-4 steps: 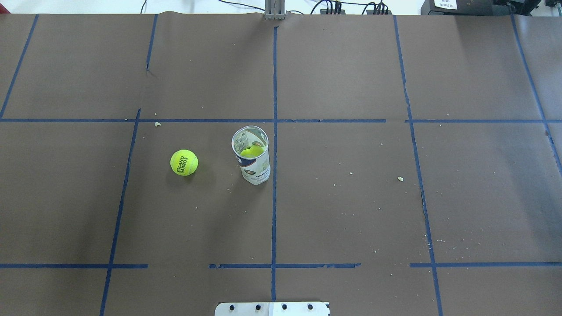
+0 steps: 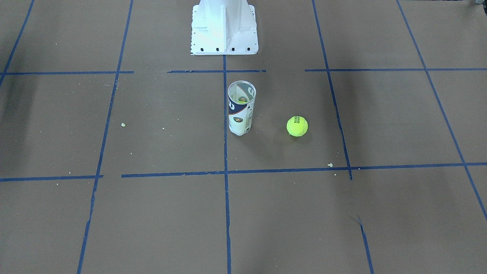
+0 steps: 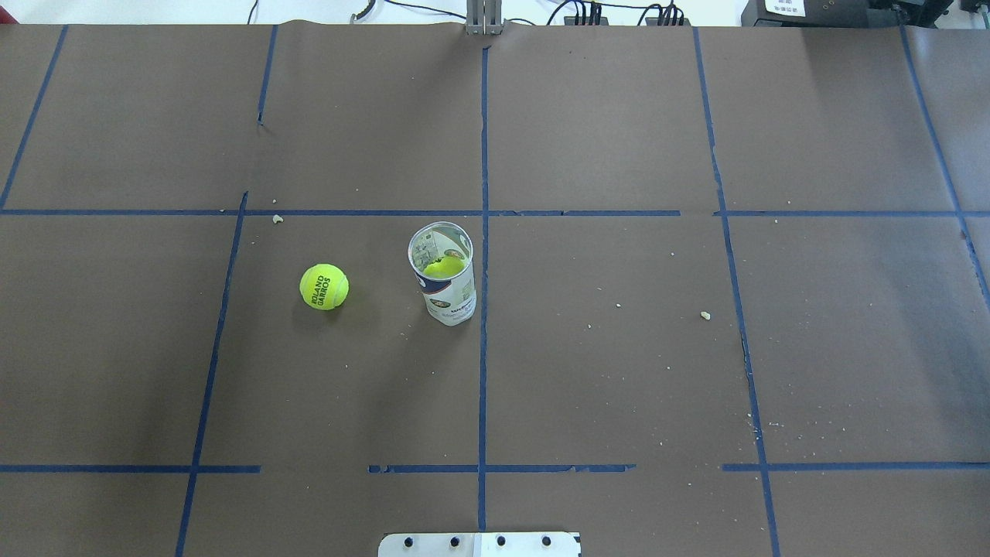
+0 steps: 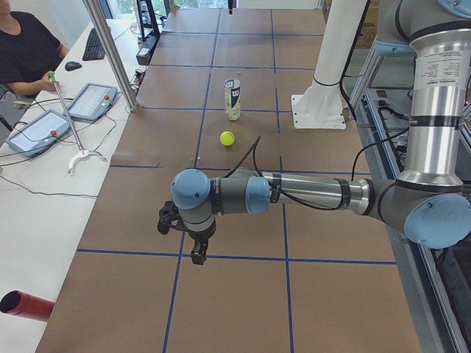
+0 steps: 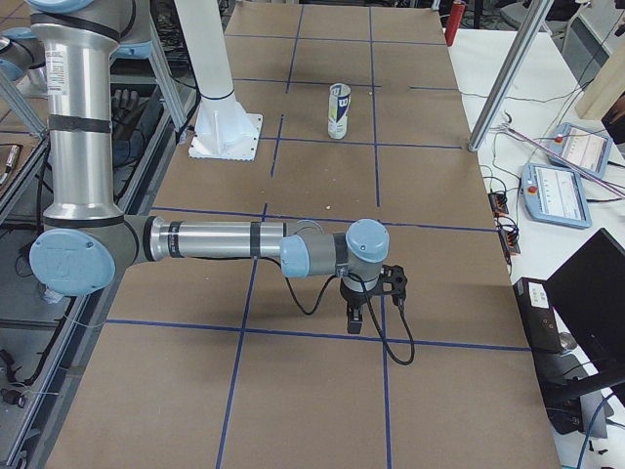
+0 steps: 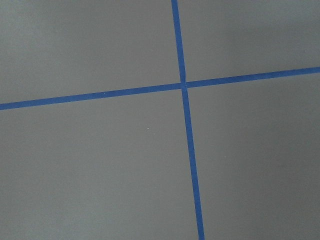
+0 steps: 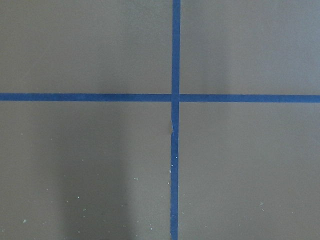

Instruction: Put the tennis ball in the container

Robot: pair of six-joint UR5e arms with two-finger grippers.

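Nothing is seen moved since the earlier overhead picture: the tennis ball (image 3: 324,286) is left on the table (image 3: 619,371) near the upright container (image 3: 448,298), well apart from the left hand (image 4: 197,254) and right hand (image 5: 355,320), whose opening cannot be told, so the pickup is judged unstarted

"ROLAND GARROS" on tennis ball (image 3: 324,286)

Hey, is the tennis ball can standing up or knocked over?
Upright: the container stands on its base on the table, its open mouth facing up.
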